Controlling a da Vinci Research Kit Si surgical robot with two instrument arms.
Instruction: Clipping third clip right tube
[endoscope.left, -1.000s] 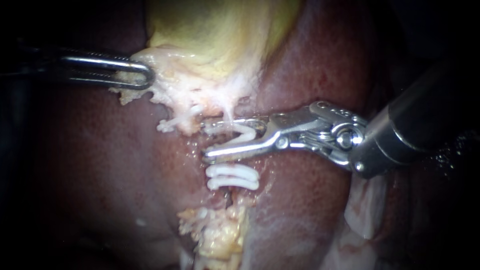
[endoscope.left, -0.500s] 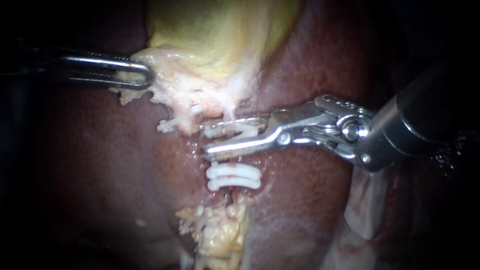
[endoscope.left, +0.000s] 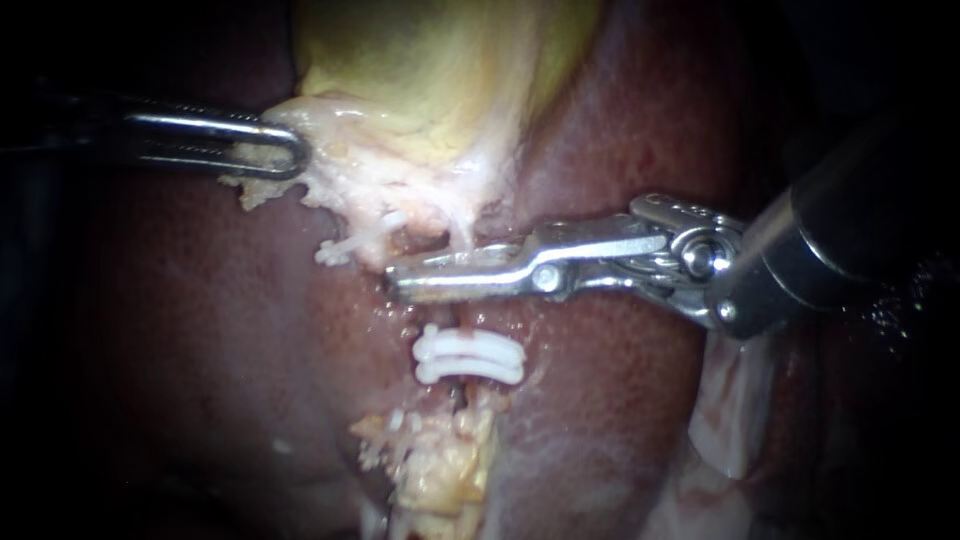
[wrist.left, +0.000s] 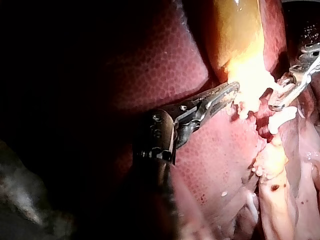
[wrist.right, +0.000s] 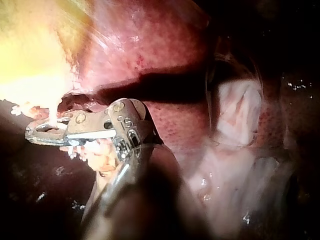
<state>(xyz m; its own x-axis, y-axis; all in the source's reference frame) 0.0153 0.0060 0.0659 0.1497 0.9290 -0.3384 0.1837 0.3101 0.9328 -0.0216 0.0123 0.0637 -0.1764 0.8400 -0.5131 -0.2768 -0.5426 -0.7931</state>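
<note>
My right instrument (endoscope.left: 420, 276) reaches in from the right, and its jaws are shut on a white clip that is now hidden between them, across the right tube (endoscope.left: 461, 236) just below the gallbladder's pale neck (endoscope.left: 390, 190). Two white clips (endoscope.left: 468, 357) sit side by side on the same tube a little lower. My left instrument (endoscope.left: 275, 150) is shut on the whitish edge of the gallbladder (endoscope.left: 430, 80) at the upper left. The left wrist view shows these jaws (wrist.left: 227, 93) on that pale tissue. In the right wrist view my right instrument's jaws (wrist.right: 45, 133) lie together.
Dark red liver (endoscope.left: 200, 330) surrounds the site. A yellowish fatty lump (endoscope.left: 440, 465) lies below the two clips. Pale tissue (endoscope.left: 730, 420) shows under the right instrument's shaft.
The right instrument's jaws have come together over the white clip, which showed between them while they were open. The left instrument has not moved.
</note>
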